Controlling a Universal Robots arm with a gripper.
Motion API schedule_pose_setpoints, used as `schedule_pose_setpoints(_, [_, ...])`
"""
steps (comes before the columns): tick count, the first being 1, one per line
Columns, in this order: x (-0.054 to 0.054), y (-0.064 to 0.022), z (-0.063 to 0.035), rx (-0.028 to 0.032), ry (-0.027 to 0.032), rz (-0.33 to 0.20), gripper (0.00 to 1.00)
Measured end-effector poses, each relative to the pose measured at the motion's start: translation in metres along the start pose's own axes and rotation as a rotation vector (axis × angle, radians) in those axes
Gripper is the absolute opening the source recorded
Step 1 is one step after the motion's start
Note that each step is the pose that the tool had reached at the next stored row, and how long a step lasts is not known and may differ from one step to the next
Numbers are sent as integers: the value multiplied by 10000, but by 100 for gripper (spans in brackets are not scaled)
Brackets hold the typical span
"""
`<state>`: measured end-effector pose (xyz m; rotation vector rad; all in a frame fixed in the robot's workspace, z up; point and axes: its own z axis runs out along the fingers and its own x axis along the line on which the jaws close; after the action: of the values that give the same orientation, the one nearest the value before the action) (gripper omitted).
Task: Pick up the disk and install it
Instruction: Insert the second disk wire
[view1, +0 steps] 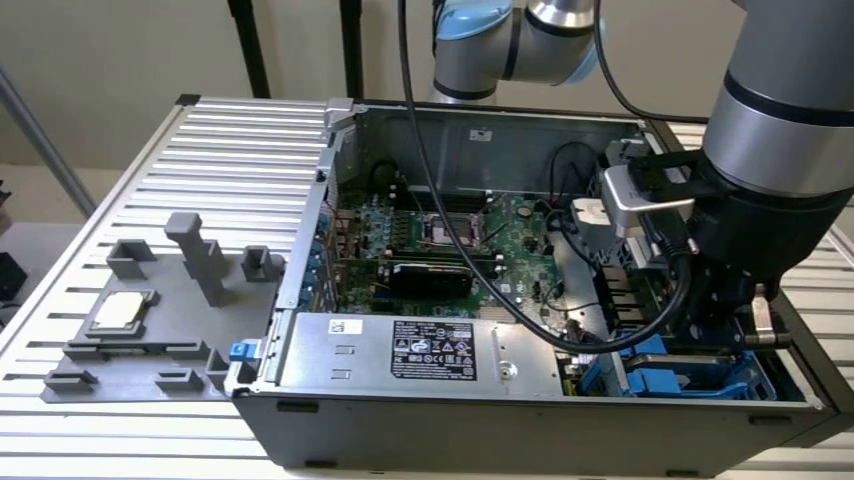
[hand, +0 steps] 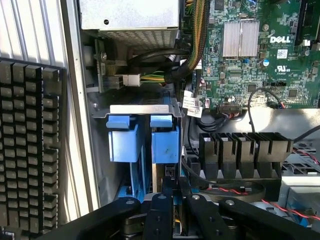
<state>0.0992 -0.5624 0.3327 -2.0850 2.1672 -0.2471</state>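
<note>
One gripper (hand: 172, 212) low in drive bay of open computer case (view1: 534, 420), fingers nearly together on thin edge-on disk (hand: 164, 145), contact half hidden by linkage | disk upright in blue carrier slot beside second blue carrier (hand: 123, 140) | arm (view1: 774, 200) blocks bay from outside | power supply (view1: 400, 350), motherboard (view1: 441, 235) adjacent

light: even, bright | shadows: deep inside case (view1: 561, 260) | glare: on table slats (view1: 160, 180) | blur: slight
</note>
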Motion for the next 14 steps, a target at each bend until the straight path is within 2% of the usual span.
schedule_pose_setpoints(4, [-1,0,5,1,-15,2,18])
schedule_pose_setpoints(5, [0,0,2,1,-14,2,25])
schedule_pose_setpoints(6, [0,-2,-8,0,-11,2,25])
schedule_pose_setpoints(9, [2,9,-62,0,-31,5,25])
schedule_pose_setpoints(14, [8,89,-159,-1,-52,11,25])
